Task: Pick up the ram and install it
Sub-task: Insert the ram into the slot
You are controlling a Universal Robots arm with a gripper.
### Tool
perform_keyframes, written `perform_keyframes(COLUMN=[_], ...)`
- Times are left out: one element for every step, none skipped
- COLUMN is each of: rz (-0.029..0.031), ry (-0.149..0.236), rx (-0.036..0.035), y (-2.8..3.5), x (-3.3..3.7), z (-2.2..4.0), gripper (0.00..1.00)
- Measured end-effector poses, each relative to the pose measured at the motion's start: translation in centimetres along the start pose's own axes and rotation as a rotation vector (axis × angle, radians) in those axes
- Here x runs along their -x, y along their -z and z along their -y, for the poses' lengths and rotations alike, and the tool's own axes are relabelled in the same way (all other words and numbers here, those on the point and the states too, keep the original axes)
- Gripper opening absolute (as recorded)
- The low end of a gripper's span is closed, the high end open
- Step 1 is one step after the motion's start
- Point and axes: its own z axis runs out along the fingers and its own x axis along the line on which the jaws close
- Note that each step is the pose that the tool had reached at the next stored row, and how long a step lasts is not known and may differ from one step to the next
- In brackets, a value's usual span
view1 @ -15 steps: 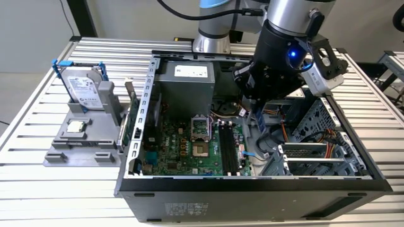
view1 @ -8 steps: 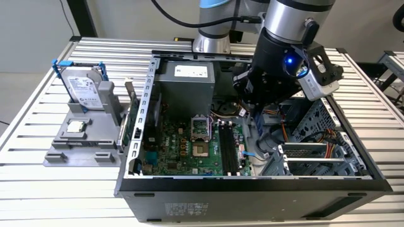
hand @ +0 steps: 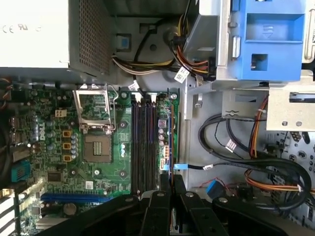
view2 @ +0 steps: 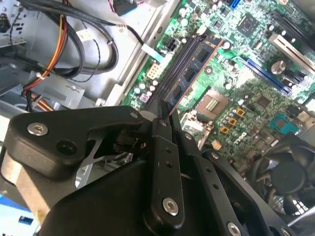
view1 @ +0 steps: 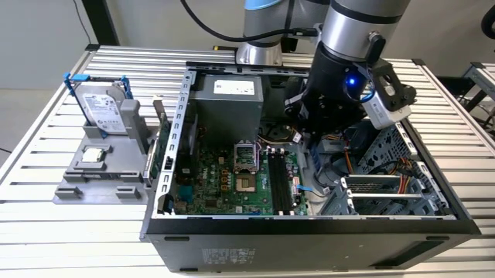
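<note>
The ram (view2: 197,59) is a thin bluish stick with dark chips, and my gripper (view2: 165,119) is shut on one end of it. In the first wrist view the ram (hand: 171,142) shows edge-on as a narrow line reaching out from the gripper (hand: 171,183). It hangs just beside the motherboard's black slots (hand: 144,142), on the side toward the board's edge and parallel to them. I cannot tell whether it touches a slot. In the exterior view the arm's wrist (view1: 344,87) reaches down into the open computer case (view1: 309,223), above the slots (view1: 280,185).
The CPU socket (hand: 97,147) lies beside the slots and the power supply (view1: 228,107) sits at the case's far end. Cable bundles (hand: 256,162) and a blue drive bay (hand: 268,39) crowd the other side. Outside the case, a grey stand (view1: 97,179) holds a hard drive (view1: 101,107) and a small silver chip (view1: 93,154).
</note>
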Motion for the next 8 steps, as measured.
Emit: perform_keyframes(rz=[-0.0001,-0.0001,-0.0003,-0.0003,-0.0004,-0.0005,-0.0005,-0.0005], ry=[-0.001,-0.003,-0.007,-0.009,-0.011,-0.011,-0.012,-0.012], rx=[0.0,0.0001,0.0001,0.0001,0.0001,0.0001,0.0001,0.0002], y=[-0.18,-0.35,-0.54,-0.71,-0.9,-1.07,-1.27,-1.45], x=[-0.04,-0.05,-0.08,-0.12,-0.19,-0.26,-0.33,-0.42], z=[-0.01,-0.02,-0.04,-0.05,-0.06,-0.07,-0.08,-0.08], gripper=[0.0,0.0,0.0,0.0,0.0,0.0,0.0,0.0])
